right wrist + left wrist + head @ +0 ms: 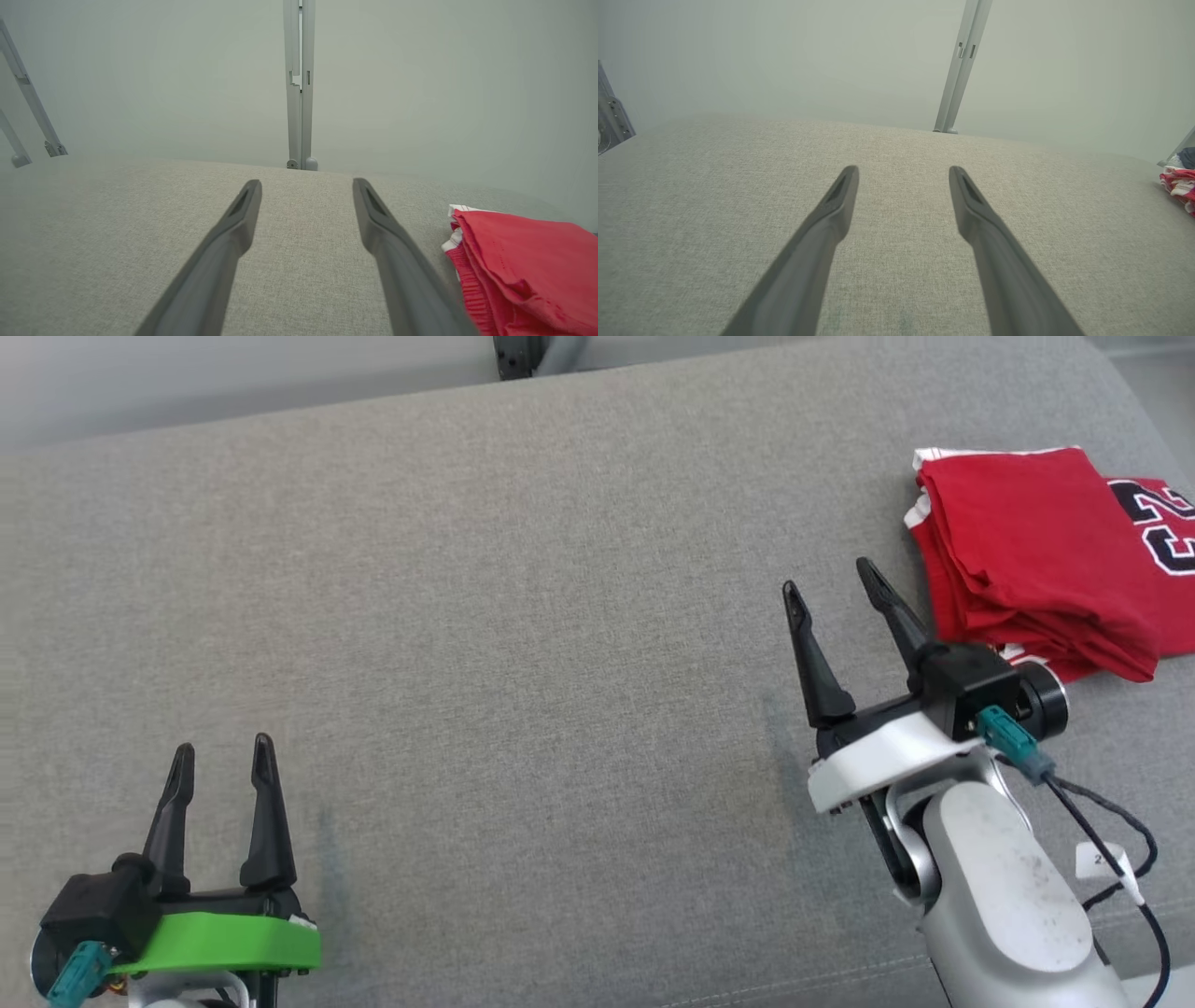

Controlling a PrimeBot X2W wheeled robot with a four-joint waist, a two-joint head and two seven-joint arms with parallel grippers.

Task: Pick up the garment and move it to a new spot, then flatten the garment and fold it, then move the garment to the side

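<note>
Head view: folded red garment (1027, 551) upper right on grey surface (467, 616). Right pincer (828, 575) just beside it, left pincer (224, 743) lower left, both spread wide, gripping nothing.

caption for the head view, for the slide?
Folded red jersey set aside at the right of the grey cushion; left claw and right claw open, empty.

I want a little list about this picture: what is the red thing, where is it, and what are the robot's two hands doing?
thing: folded red jersey with white trim and dark numbers
where: right side of the grey fabric surface
left gripper: open, holding nothing, over bare fabric
right gripper: open, holding nothing, beside the jersey
folding: looks done
</note>
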